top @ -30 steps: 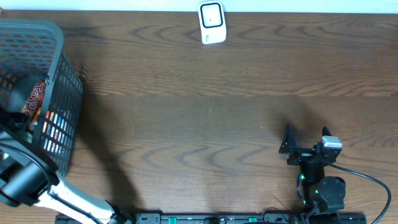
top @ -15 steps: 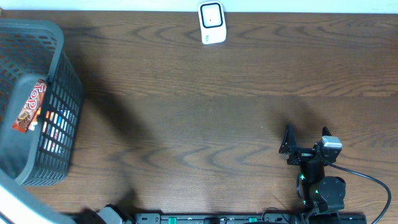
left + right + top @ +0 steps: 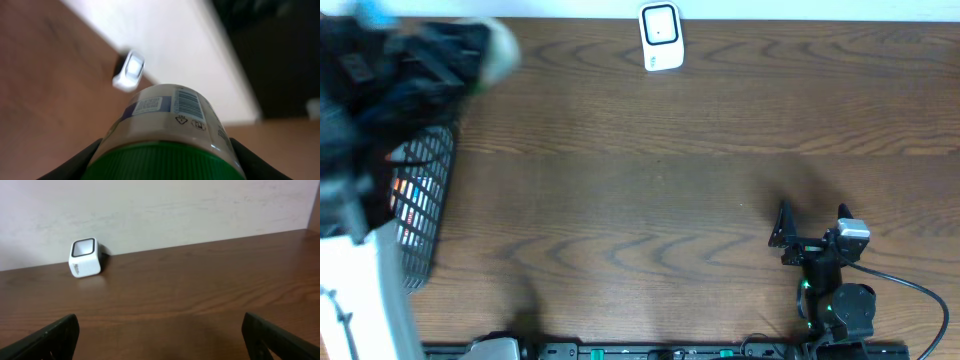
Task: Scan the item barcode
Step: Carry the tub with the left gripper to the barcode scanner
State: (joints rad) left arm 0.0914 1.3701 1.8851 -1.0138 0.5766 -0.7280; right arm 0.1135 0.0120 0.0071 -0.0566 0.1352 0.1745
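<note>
- Here, in the left wrist view, the left gripper is clamped on a green-capped white bottle at bottom centre. The bottle's barcode faces up.
- Overhead: the left arm was low at the left edge a second ago. It now sweeps, blurred, across the upper left above the basket.
- Scanner: top centre, well apart from the arm.
- Right gripper: lower right, jaws apart, empty.
- Reading: the bottle appears lifted out and in transit. Presenting its barcode to the scanner remains.
</note>
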